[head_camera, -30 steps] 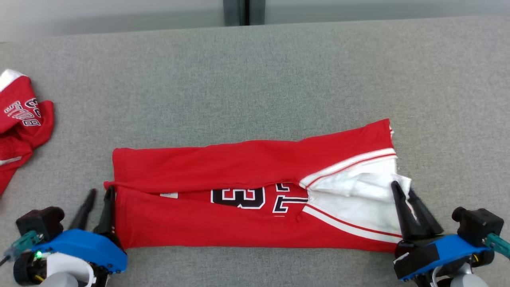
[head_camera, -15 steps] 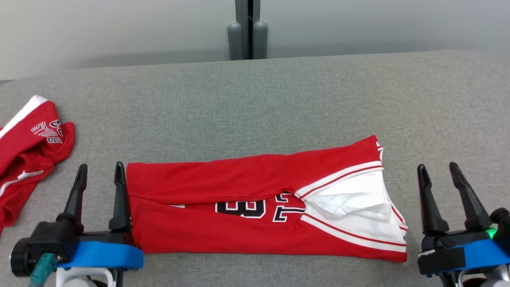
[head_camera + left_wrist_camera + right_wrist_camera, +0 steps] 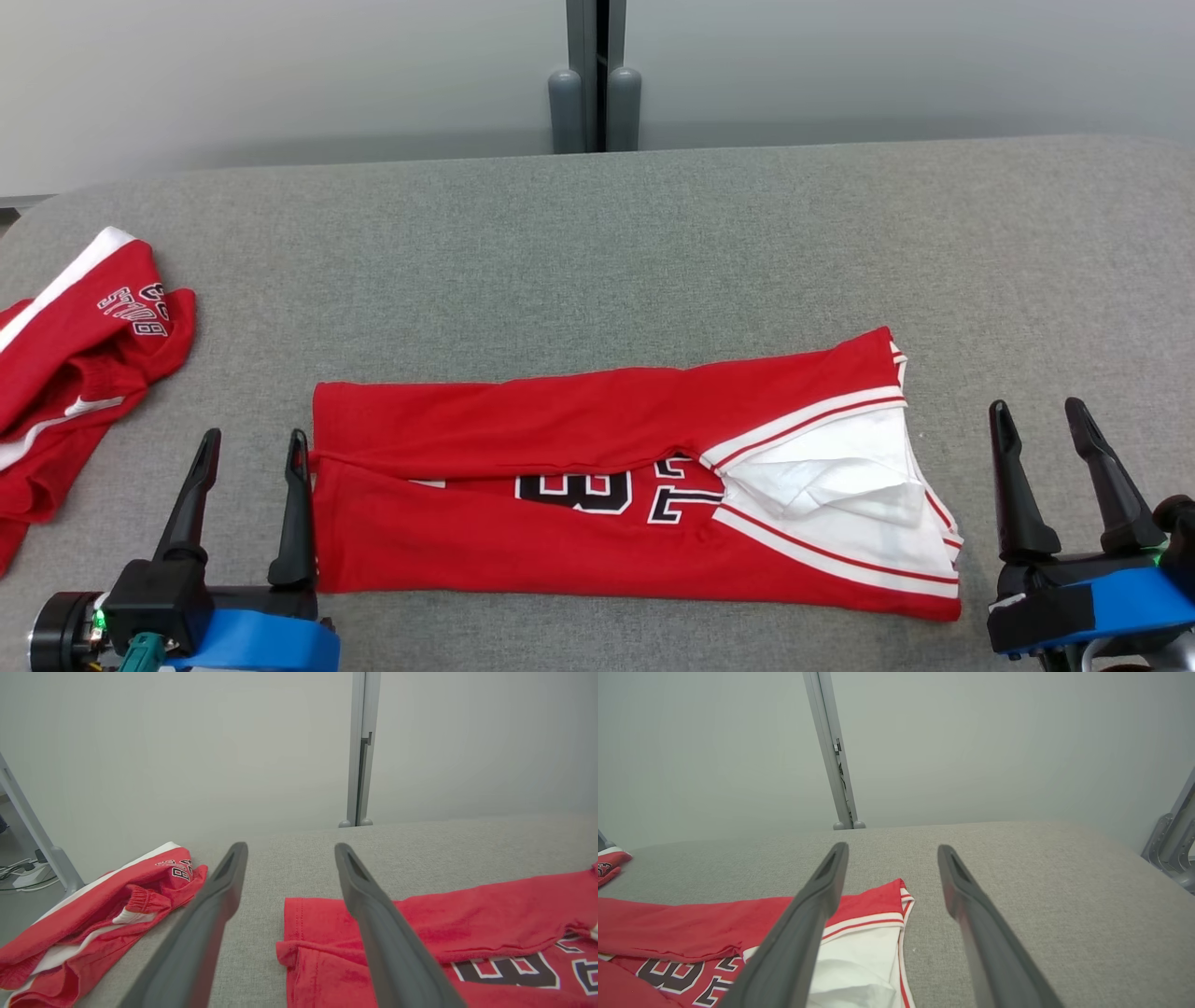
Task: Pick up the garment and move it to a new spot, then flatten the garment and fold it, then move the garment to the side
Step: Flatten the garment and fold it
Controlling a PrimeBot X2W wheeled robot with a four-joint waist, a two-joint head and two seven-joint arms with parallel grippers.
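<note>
We have released the ends: left gripper (image 3: pixel 256 437) and right gripper (image 3: pixel 1036 406) now spread empty, flanking the lengthwise-folded red-and-white jersey (image 3: pixel 597 541); cross-fold likely next.

grey fabric-covered table (image 3: pixel 653 243), folded red garment (image 3: pixel 523 523) lying near its front edge, second red garment (image 3: pixel 75 355) crumpled at left

Red garment (image 3: pixel 597 485) lies folded lengthwise (white trim showing).
</note>
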